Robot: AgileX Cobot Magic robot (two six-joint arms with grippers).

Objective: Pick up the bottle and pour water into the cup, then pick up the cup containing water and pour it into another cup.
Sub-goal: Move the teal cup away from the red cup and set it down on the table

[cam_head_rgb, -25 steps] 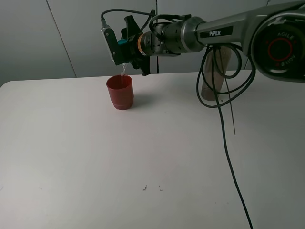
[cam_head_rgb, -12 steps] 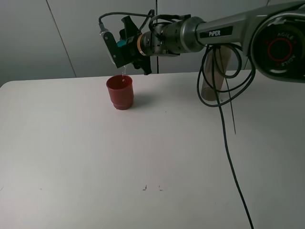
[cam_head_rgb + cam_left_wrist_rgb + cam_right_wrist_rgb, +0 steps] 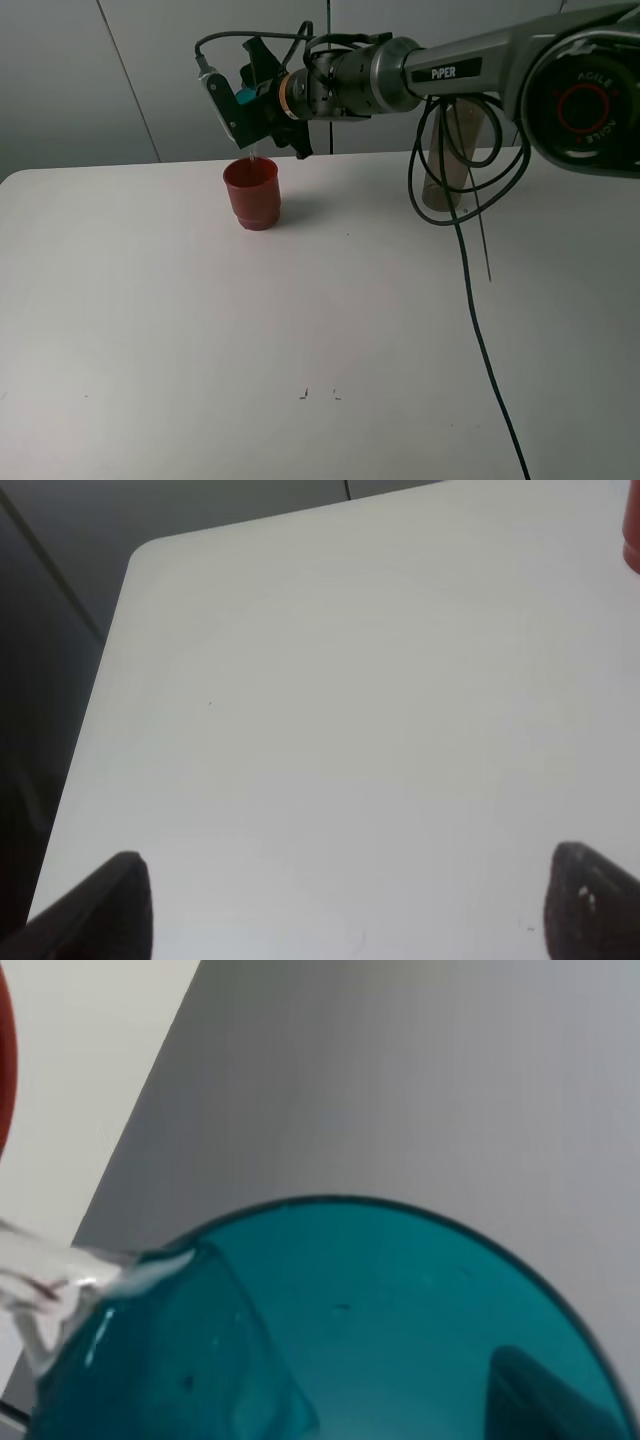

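From the high camera, the right gripper (image 3: 243, 105) is clamped on the teal cup (image 3: 247, 95) and has rolled it further over than a second ago. The wrist has twisted more, and the cup's mouth now hangs right above the red cup (image 3: 252, 194). The stream was a clear ribbon back then; now it's just a thin thread dropping into the red cup, so I'd guess the teal one is close to empty and the second pour is nearly done. The bottle (image 3: 452, 160) stands well off to the right behind the dangling cables, on the table (image 3: 200, 350).

The left wrist camera shows only bare table, with a sliver of the red cup (image 3: 632, 530) at the frame edge. The two dark fingertips (image 3: 110, 905) sit wide apart with nothing between them, so the left gripper is spread and idle.

The right wrist camera is filled by the teal cup (image 3: 330, 1330). A clear tongue of water (image 3: 60, 1280) slips over its rim, and a sliver of the red cup (image 3: 5, 1070) shows at the frame edge.
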